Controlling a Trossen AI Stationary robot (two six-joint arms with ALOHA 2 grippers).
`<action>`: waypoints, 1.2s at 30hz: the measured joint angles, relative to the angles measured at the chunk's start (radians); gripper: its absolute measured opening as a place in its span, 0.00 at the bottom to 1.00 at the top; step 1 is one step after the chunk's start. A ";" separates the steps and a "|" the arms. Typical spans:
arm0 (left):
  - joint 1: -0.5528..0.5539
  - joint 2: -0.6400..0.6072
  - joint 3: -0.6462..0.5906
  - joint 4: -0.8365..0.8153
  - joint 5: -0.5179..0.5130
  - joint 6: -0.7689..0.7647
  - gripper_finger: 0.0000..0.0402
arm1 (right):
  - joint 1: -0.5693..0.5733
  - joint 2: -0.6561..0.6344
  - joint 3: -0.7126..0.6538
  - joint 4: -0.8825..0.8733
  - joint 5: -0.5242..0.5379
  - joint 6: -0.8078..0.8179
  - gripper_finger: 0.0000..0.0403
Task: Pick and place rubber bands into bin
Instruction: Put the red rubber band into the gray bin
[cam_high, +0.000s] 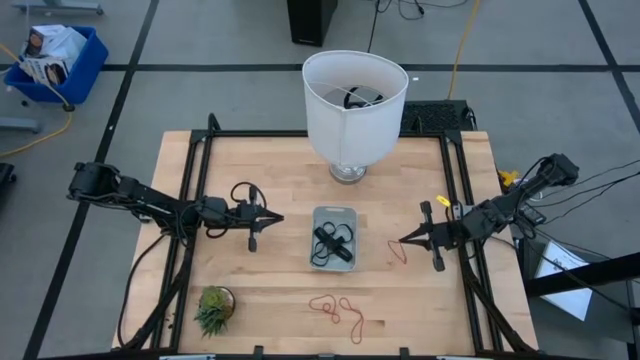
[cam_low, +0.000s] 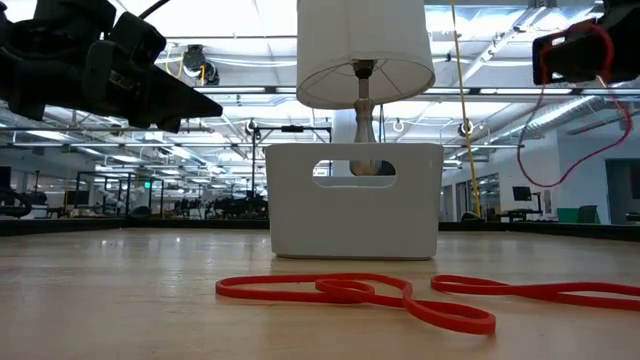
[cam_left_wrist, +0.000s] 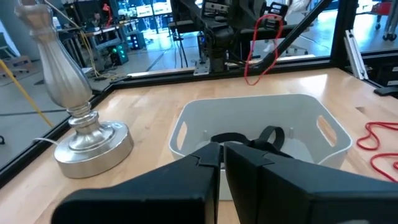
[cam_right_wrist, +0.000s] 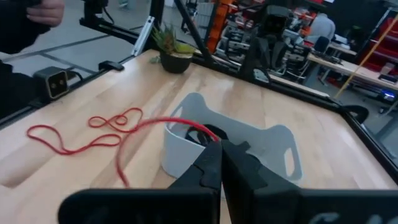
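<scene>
Right of frame: right end effector (cam_high: 402, 241) pinching a red rubber band (cam_high: 394, 251); light, floppy loop, best pinched on one strand.

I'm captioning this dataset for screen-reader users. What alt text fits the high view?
Seen from above, the right gripper holds a red rubber band just right of the small bin, which contains black bands. The left gripper waits, fingers shut, left of the bin; more red bands lie on the wooden table.
</scene>
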 joint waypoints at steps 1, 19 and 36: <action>0.000 0.000 0.000 0.000 -0.004 0.000 0.08 | -0.008 -0.010 -0.009 0.001 0.001 0.000 0.00; 0.000 0.000 0.000 0.002 -0.043 -0.002 0.08 | -0.127 0.008 -0.122 0.314 -0.003 -0.008 0.00; 0.000 0.000 0.000 0.039 -0.043 0.010 0.08 | -0.262 0.428 0.116 0.471 -0.214 -0.055 0.00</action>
